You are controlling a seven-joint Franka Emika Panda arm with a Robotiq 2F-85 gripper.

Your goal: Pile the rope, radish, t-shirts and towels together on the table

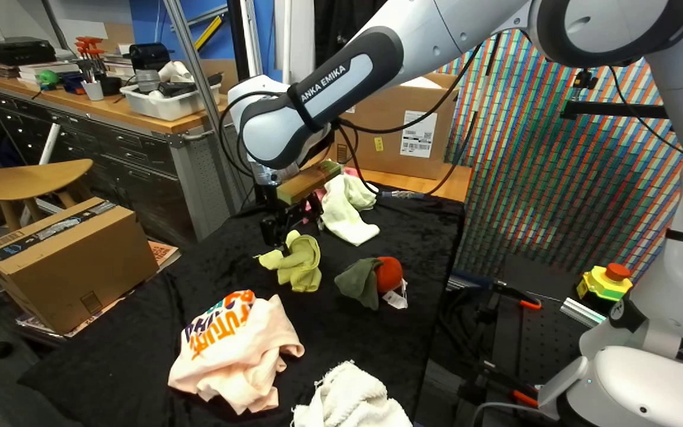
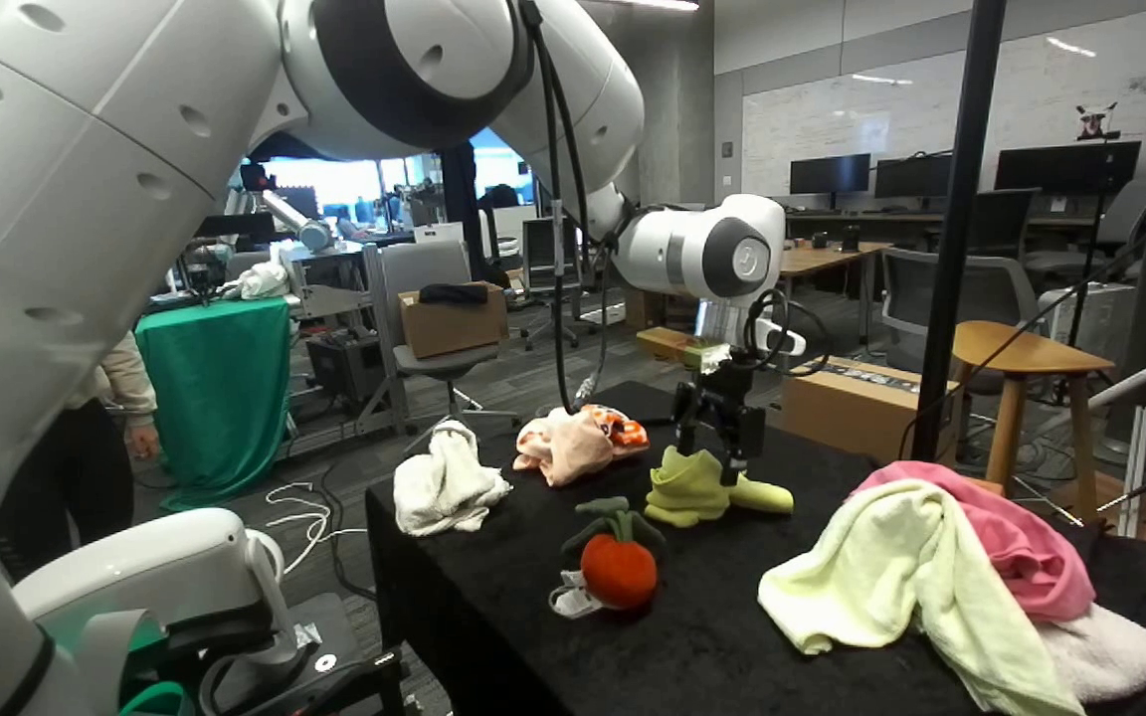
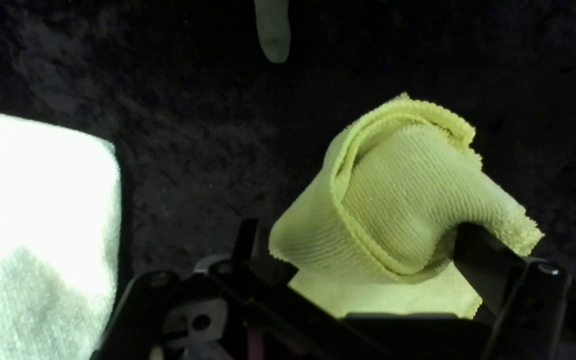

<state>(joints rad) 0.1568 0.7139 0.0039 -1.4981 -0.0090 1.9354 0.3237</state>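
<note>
My gripper (image 3: 363,245) points down at the yellow-green towel (image 3: 393,190), jaws wide apart; one finger (image 3: 488,265) overlaps a towel edge, contact unclear. The red radish (image 2: 619,572) with green leaves sits near the table (image 2: 533,617) edge, a white looped tag beside it. In both exterior views the cream t-shirt (image 1: 235,350) with orange print lies crumpled, near a white towel (image 1: 347,397). A pale yellow towel (image 2: 881,567) partly covers the pink t-shirt (image 2: 1031,557), with a whitish cloth (image 2: 1110,651) beneath. The rope is hidden or out of view.
In an exterior view a wooden workbench (image 1: 104,107) and a cardboard box (image 1: 69,261) stand beyond the table. Cables (image 2: 563,298) hang off the arm. A round stool (image 2: 1031,348) and a black pole (image 2: 956,229) rise behind the cloths.
</note>
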